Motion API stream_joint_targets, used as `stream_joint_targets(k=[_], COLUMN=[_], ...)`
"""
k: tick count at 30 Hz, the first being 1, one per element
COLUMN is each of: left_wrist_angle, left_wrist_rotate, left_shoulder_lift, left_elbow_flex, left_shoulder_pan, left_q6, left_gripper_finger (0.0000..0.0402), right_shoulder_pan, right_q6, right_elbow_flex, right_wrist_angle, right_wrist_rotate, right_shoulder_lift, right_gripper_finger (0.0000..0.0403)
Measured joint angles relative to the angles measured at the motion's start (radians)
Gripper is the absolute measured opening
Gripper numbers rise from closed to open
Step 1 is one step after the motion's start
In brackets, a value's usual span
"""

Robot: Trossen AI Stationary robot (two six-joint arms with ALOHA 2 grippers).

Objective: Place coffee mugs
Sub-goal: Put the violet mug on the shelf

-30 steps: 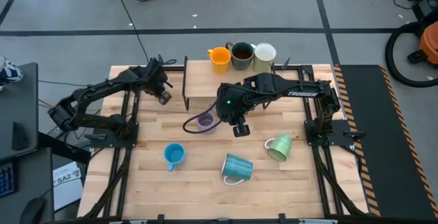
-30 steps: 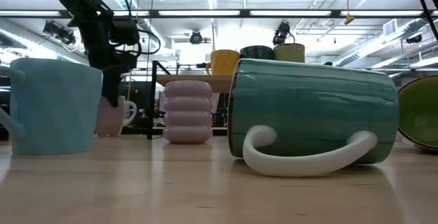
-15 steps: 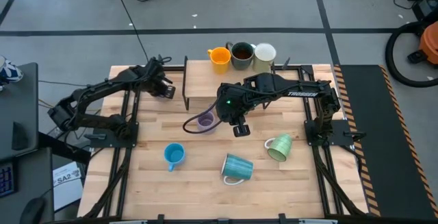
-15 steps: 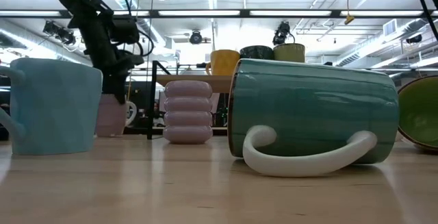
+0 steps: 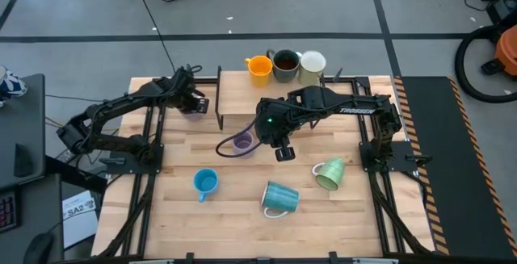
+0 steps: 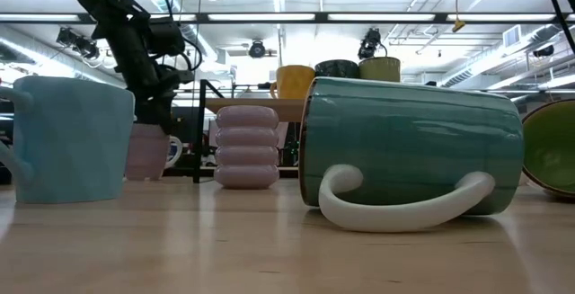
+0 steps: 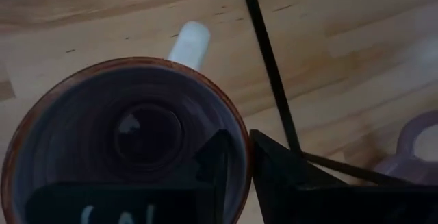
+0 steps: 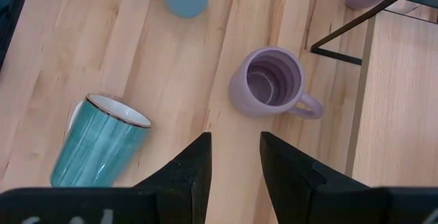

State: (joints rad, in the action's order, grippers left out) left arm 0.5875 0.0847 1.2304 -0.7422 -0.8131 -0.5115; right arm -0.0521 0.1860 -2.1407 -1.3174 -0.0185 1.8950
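Where the butcher-block desk (image 5: 242, 215) shows its pale glued strips, we count eight glazed mugs. Three stand on a raised wooden shelf (image 5: 242, 94) at the far edge: an orange mug (image 5: 259, 67), a dark brown mug (image 5: 285, 64) and a cream mug (image 5: 313, 66). A ribbed lavender mug (image 5: 242, 143) stands upright near the middle, its stacked rings plain in the low view. A smooth blue mug (image 5: 205, 183) stands nearer the front. A streaked teal mug (image 5: 279, 197) with a white handle and a pale green mug (image 5: 329, 174) both lie on their sides. The second lavender mug (image 7: 123, 145), round and brown-rimmed with a white handle, stands on the desk just left of the shelf's black metal leg (image 5: 220, 98). The left gripper (image 5: 194, 102) is at this mug, one of its fingers (image 7: 219, 162) inside the rim and one outside, slackly astride the wall, so we read them as released. The right gripper (image 5: 283, 152) hangs over the desk beside the ribbed mug, its fingers parted and grasping nothing. Beyond the desk lie a grey floor with dark lines and a ceiling of strip lights.
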Motion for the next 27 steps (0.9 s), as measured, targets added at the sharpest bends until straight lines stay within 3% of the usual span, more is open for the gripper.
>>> stream_joint_targets(k=[5, 12, 16, 27], left_wrist_angle=[-0.005, -0.012, -0.04, 0.02], left_wrist_rotate=[-0.002, -0.003, 0.007, 0.018], left_shoulder_lift=[0.0, 0.0, -0.001, -0.001], left_elbow_flex=[0.0, 0.0, -0.001, -0.117], left_shoulder_pan=[0.0, 0.0, 0.0, 0.0], left_q6=[-0.002, 0.001, 0.082, 0.167], left_gripper_finger=[0.0084, 0.0145, 0.0173, 0.018], right_shoulder_pan=[0.0, 0.0, 0.0, 0.0], right_q6=[0.0, 0.0, 0.0, 0.0], right_elbow_flex=[0.0, 0.0, 0.0, 0.0], right_wrist_angle=[0.0, 0.0, 0.0, 0.0], right_wrist_rotate=[0.0, 0.0, 0.0, 0.0], right_shoulder_lift=[0.0, 0.0, 0.0, 0.0], right_gripper_finger=[0.013, 0.013, 0.013, 0.013])
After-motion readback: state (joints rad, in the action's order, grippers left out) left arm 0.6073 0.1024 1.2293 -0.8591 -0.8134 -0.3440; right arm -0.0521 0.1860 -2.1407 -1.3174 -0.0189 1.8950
